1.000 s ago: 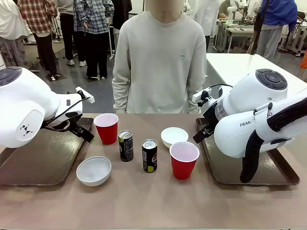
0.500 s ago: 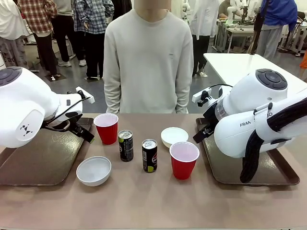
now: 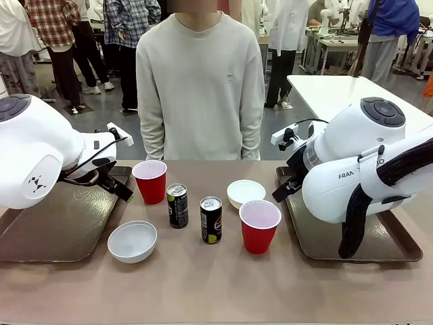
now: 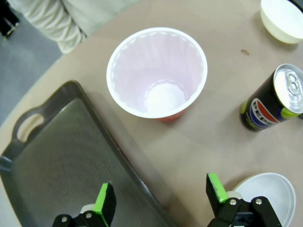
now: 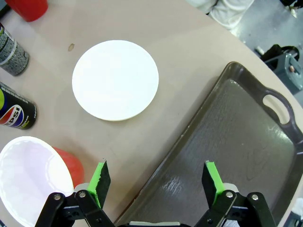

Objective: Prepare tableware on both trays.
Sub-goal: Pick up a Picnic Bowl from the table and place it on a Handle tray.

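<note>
**Tableware mid-bench, between the trays**

Spread wide, gripping nothing: left hand (image 4: 159, 187) over the rim of left tray (image 4: 57, 156), right hand (image 5: 156, 168) over the rim of right tray (image 5: 236, 137). Grouped mid-frame on bench (image 3: 216, 284), off both trays: upper-left cup (image 3: 149, 181), lower-right cup (image 3: 260, 227), left can (image 3: 177, 206), right can (image 3: 211, 220), lower-left bowl (image 3: 132, 241), upper-right bowl (image 3: 245, 193).
</note>
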{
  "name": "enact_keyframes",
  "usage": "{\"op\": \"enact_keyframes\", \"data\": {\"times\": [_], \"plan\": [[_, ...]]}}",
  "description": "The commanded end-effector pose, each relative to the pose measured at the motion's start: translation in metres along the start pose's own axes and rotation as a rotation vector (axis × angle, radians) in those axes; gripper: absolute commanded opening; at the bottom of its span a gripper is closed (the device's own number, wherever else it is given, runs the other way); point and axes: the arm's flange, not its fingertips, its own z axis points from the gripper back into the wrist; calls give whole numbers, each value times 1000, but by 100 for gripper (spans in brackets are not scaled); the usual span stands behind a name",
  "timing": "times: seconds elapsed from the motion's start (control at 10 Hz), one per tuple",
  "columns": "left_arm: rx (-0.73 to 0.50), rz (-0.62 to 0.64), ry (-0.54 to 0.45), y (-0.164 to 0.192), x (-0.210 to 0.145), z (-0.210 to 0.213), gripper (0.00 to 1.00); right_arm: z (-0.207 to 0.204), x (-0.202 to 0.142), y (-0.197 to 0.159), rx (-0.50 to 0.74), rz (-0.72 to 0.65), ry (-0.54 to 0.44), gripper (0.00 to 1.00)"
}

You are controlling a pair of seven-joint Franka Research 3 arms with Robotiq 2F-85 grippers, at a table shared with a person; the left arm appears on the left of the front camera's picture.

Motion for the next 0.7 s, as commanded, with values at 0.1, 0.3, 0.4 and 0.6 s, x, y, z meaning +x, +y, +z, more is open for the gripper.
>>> {"op": "enact_keyframes", "data": {"times": [0.1,0.3,0.4,0.6], "plan": [[0,0,0,0,0,0,100,0,0,0,0,0,0,100],[103,-144,-81,-18,16,64,100,64,35,-1,-182,41,-37,100],[137,-173,-61,-21,11,91,100,104,35,-5,-251,42,-9,100],[7,-144,149,-25,-27,129,100,160,-2,14,-52,-10,300,100]]}}
